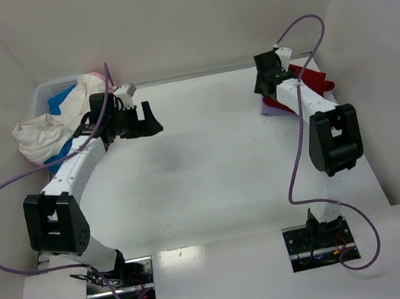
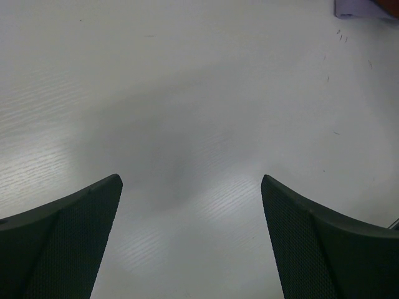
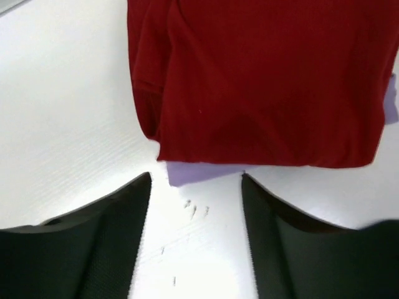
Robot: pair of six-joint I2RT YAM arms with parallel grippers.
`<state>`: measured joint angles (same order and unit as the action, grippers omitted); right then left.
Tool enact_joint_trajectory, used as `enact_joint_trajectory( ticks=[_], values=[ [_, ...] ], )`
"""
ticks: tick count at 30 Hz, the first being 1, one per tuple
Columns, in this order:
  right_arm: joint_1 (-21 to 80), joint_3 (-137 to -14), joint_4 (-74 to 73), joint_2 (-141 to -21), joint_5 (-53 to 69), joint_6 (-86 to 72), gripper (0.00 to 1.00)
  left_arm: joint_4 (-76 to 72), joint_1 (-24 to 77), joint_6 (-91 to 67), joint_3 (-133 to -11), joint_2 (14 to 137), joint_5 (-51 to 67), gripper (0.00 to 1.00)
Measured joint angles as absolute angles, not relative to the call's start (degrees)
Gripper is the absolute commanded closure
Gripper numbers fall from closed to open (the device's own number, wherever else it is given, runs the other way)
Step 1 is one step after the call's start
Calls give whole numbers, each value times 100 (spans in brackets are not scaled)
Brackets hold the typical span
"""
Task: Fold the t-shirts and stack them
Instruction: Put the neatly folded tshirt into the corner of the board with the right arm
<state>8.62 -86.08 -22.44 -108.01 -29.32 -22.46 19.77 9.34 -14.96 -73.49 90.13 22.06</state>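
A folded dark red t-shirt (image 3: 262, 81) lies on top of a folded pale lavender t-shirt (image 3: 193, 172) at the table's far right (image 1: 318, 79). My right gripper (image 3: 196, 180) hovers just short of that stack's near edge, jaws open, nothing between them. Dark red cloth and a lavender corner (image 1: 270, 106) show under the arm from above. My left gripper (image 2: 191, 184) hangs open over bare table at the far left (image 1: 150, 119), empty. Cream-white (image 1: 39, 135), blue (image 1: 62, 104) and pink (image 1: 98, 76) t-shirts are heaped in the basket.
A white plastic lattice basket (image 1: 50, 89) stands in the far left corner, cloth spilling over its near rim. White walls close in the table at the back and both sides. Purple cables loop from both arms.
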Motion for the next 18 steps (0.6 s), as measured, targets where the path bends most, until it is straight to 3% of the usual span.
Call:
enact_joint_trajectory(
  ticks=[2, 3, 5, 18],
  values=[
    [843, -8357, -2198, -10582, -2932, -2355, 58, 1966, 934, -1496, -7349, 9013, 2231, 0],
    [829, -8246, -2187, -10534, -2923, -2414, 77, 1962, 934, -1496, -7349, 9013, 2239, 0],
    [821, -8003, -2182, -10501, -2923, -2517, 86, 1962, 934, -1496, -7349, 9013, 2241, 0],
    [331, -7526, -2539, -10565, -3216, -2867, 90, 1918, 934, -1509, -7349, 9015, 2331, 0]
  ],
)
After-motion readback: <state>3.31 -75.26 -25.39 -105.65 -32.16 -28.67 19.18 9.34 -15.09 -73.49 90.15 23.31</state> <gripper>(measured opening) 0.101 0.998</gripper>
